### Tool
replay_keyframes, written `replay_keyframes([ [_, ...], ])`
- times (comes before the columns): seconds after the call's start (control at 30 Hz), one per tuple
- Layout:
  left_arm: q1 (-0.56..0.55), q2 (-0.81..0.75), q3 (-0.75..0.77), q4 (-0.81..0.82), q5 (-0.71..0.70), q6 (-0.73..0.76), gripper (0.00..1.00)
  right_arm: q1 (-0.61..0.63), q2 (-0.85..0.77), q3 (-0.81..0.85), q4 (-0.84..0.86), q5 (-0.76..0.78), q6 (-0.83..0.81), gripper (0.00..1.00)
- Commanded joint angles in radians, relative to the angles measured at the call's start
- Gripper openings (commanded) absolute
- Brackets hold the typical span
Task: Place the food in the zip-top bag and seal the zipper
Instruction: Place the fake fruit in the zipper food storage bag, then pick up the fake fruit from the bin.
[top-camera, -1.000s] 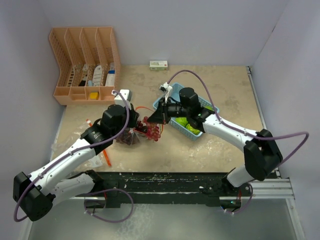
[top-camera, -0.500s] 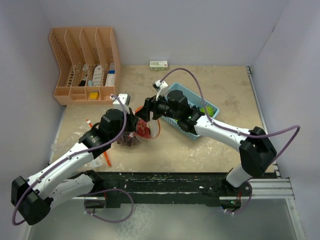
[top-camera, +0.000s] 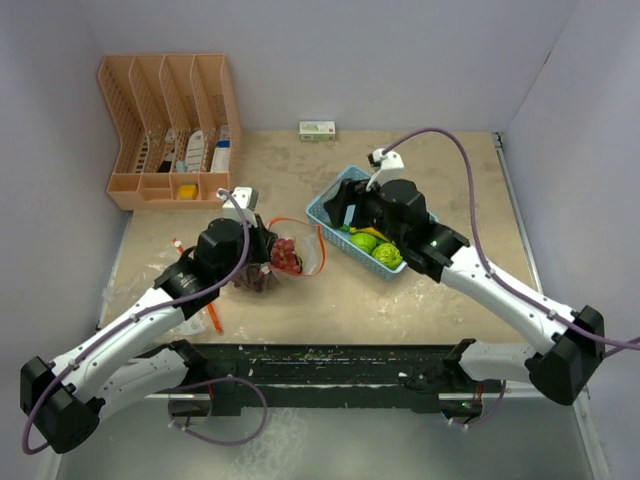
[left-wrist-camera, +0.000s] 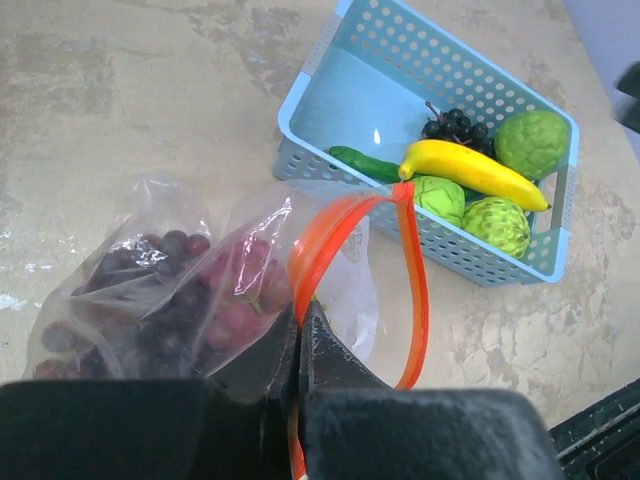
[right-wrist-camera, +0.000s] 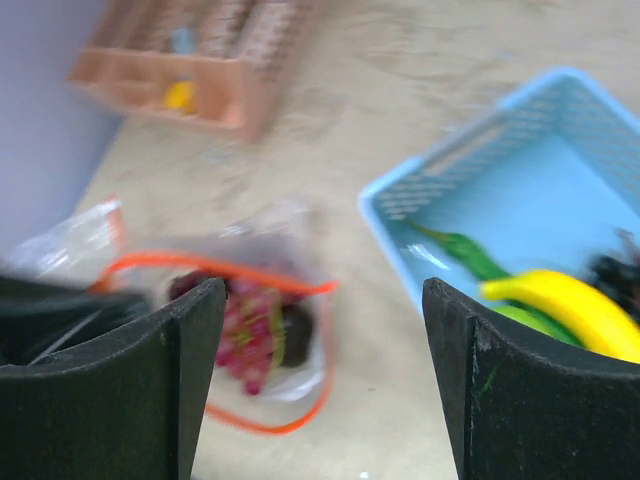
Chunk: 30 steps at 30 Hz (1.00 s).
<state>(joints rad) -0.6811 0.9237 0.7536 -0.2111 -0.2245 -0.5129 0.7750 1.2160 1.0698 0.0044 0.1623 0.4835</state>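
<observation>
Zip-top bag (left-wrist-camera: 335, 285) holding grapes (left-wrist-camera: 190, 300) is pinched by left pincer (left-wrist-camera: 300, 335); right pincer (right-wrist-camera: 322, 290) gapes empty by basket (right-wrist-camera: 400, 205).

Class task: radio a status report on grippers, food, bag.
Left gripper shut on bag rim. Right gripper open, empty. Red grapes bagged; banana, green fruits in basket. Nothing blocking.

The desk (top-camera: 450, 175) has a beige, mottled stone-look top. A light-blue basket (top-camera: 340, 243) sits near its middle, turned at an angle to the edges. Just left of the basket lies a clear zip-top bag (left-wrist-camera: 345, 285) with an orange zipper strip. Beyond the basket, at the far edge, is a small white and green box (top-camera: 317, 129). Well to the basket's left, a peach organizer (top-camera: 170, 125) fills the far corner. Nearer, past the bag, lies another clear plastic bag, crumpled, with an orange zipper strip.
</observation>
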Motion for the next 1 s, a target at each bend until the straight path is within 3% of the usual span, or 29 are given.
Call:
replay_keyframes([
  [0.0, 0.006, -0.06, 0.014, 0.031, -0.009, -0.013, 0.0, -0.124, 0.128, 0.072, -0.185, 0.192, 0.058, 0.81],
  [0.17, 0.005, -0.092, 0.013, 0.012, -0.004, -0.006, 0.0, -0.2, 0.384, 0.253, -0.316, 0.335, 0.011, 0.81],
  [0.33, 0.006, -0.103, 0.007, 0.006, 0.007, -0.001, 0.0, -0.257, 0.572, 0.324, -0.34, 0.392, 0.004, 0.8],
  [0.63, 0.005, -0.1, -0.014, 0.027, 0.026, -0.003, 0.0, -0.299, 0.713, 0.323, -0.376, 0.513, 0.038, 0.8],
  [0.87, 0.005, -0.081, -0.015, 0.035, 0.034, 0.001, 0.0, -0.336, 0.808, 0.314, -0.349, 0.438, 0.043, 0.8],
  [0.93, 0.005, -0.081, -0.017, 0.035, 0.033, 0.001, 0.0, -0.336, 0.819, 0.301, -0.338, 0.427, 0.044, 0.76],
  [0.97, 0.005, -0.081, -0.018, 0.035, 0.032, 0.001, 0.0, -0.336, 0.82, 0.294, -0.329, 0.421, 0.044, 0.67],
])
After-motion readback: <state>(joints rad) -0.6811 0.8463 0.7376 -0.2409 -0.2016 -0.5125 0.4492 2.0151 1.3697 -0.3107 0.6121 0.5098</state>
